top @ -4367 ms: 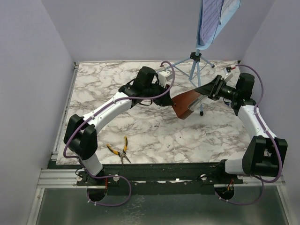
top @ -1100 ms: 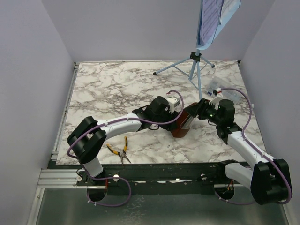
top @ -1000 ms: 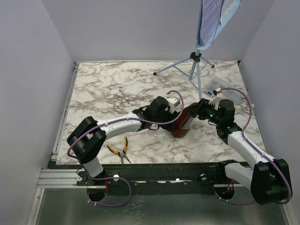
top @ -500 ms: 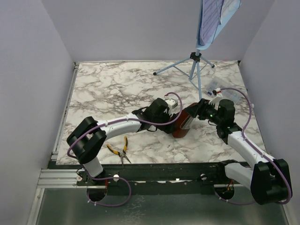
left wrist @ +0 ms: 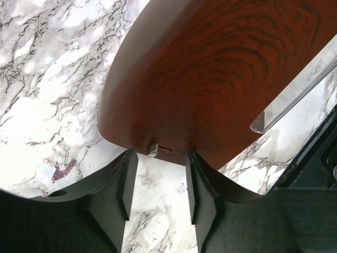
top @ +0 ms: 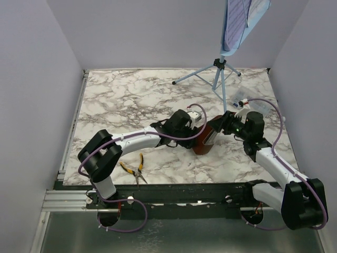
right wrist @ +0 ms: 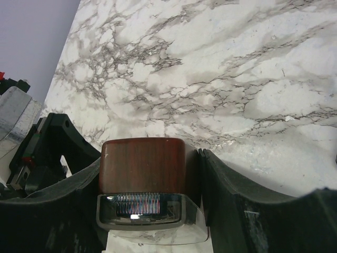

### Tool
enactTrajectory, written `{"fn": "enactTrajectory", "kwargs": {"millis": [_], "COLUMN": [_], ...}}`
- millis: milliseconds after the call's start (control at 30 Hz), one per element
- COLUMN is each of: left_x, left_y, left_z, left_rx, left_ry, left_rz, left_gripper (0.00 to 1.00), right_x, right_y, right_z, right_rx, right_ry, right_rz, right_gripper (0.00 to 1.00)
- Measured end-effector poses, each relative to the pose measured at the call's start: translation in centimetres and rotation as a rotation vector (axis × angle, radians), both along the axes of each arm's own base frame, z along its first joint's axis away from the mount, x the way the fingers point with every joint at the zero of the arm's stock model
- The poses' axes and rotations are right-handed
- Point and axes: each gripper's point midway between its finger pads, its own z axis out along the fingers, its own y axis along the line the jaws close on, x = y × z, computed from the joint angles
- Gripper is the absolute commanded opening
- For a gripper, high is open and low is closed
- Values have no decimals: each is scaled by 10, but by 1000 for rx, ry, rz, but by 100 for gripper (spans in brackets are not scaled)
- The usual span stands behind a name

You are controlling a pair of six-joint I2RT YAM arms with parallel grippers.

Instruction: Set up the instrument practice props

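The metronome (top: pixel 204 139) has come forward from the stand (top: pixel 220 68) to the middle of the table (top: pixel 121 100), tilted and clamped by the right gripper (right wrist: pixel 150 158), so setting it upright looks near. The left gripper (left wrist: pixel 158 168) stands part open around its winding key (left wrist: pixel 158 149), gripping nothing. The clear box (top: pixel 244 98) has contents too small to tell

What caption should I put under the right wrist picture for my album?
The right gripper clamps the brown metronome, with the marble table beyond.
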Motion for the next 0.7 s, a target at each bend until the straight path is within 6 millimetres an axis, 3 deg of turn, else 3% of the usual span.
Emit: {"fn": "enactTrajectory", "kwargs": {"millis": [233, 433, 533, 600, 700], "left_x": [4, 5, 3, 2, -1], "left_y": [-7, -6, -7, -7, -9], "left_z": [0, -2, -2, -3, -2], "left_rx": [11, 12, 10, 6, -13], "left_ry": [-1, 11, 15, 21, 40], "left_rz": [-22, -23, -31, -36, -34], "left_gripper": [27, 0, 2, 27, 89], "right_x": [2, 2, 1, 1, 2], "right_y": [-1, 0, 1, 2, 3], "right_z": [2, 1, 2, 3, 4], "right_rx": [-15, -14, -15, -16, -18], "right_ry": [-24, -44, -72, -85, -97], "right_rz": [3, 1, -8, -16, -20], "right_gripper": [0, 0, 0, 0, 0]}}
